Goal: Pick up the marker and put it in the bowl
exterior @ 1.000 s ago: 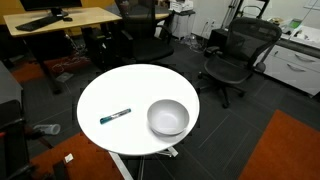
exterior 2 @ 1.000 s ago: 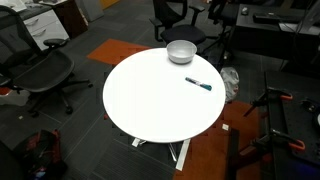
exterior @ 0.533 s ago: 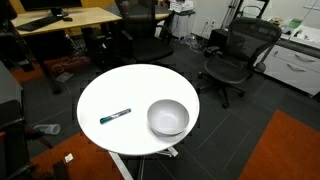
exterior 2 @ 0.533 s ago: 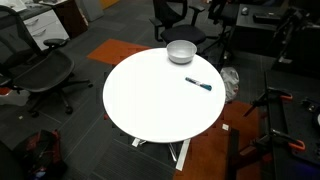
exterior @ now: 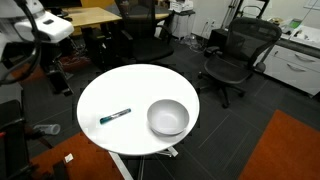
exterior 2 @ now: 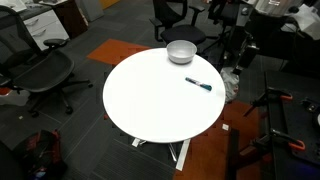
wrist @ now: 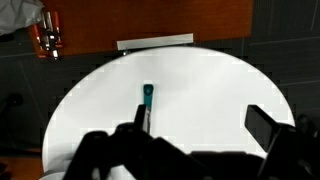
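The teal-green marker (exterior: 115, 116) lies flat on the round white table (exterior: 130, 90), left of the silvery bowl (exterior: 168, 117); both also show in an exterior view, marker (exterior 2: 198, 84) and bowl (exterior 2: 181, 51). The bowl is empty. My arm's end (exterior: 47, 26) hangs high beyond the table's edge, well away from both; it also shows in an exterior view (exterior 2: 268, 10). In the wrist view the gripper (wrist: 203, 125) is open and empty, high above the table, with the marker (wrist: 147, 98) just by its left finger in the picture.
Black office chairs (exterior: 238, 52) stand around the table, one also in an exterior view (exterior 2: 40, 72). A wooden desk (exterior: 75, 18) stands behind. An orange carpet patch (exterior: 285, 150) lies on the dark floor.
My arm has come into view in both exterior views, at the frame edge; before it was out of sight. Marker and bowl have not moved.
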Tool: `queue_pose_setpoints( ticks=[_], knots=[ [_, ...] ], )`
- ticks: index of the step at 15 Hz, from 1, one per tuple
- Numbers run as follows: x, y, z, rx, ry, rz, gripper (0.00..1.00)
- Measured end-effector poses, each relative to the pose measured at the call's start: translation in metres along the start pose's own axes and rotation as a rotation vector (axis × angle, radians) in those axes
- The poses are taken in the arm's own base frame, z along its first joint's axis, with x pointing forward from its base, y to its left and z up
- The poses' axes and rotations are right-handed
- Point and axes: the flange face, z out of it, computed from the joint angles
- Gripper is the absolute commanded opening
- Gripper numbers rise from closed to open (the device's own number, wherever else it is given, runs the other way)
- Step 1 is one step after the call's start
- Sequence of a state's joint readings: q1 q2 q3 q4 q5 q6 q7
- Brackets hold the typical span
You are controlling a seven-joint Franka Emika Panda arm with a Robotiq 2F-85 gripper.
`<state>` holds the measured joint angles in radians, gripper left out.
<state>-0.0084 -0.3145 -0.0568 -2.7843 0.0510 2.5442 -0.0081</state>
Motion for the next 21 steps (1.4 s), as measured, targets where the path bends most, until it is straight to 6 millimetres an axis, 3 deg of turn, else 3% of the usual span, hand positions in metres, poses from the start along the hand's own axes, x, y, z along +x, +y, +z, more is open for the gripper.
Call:
queue_pose_setpoints(
  ticks=[7,17,21],
  knots=[
    [0.026,0.019,0.062,-0.027,0.035,0.030,1.00],
    [0.090,0.050,0.116,-0.067,0.050,0.067,1.00],
    [0.104,0.062,0.137,-0.075,0.033,0.085,1.00]
  ],
)
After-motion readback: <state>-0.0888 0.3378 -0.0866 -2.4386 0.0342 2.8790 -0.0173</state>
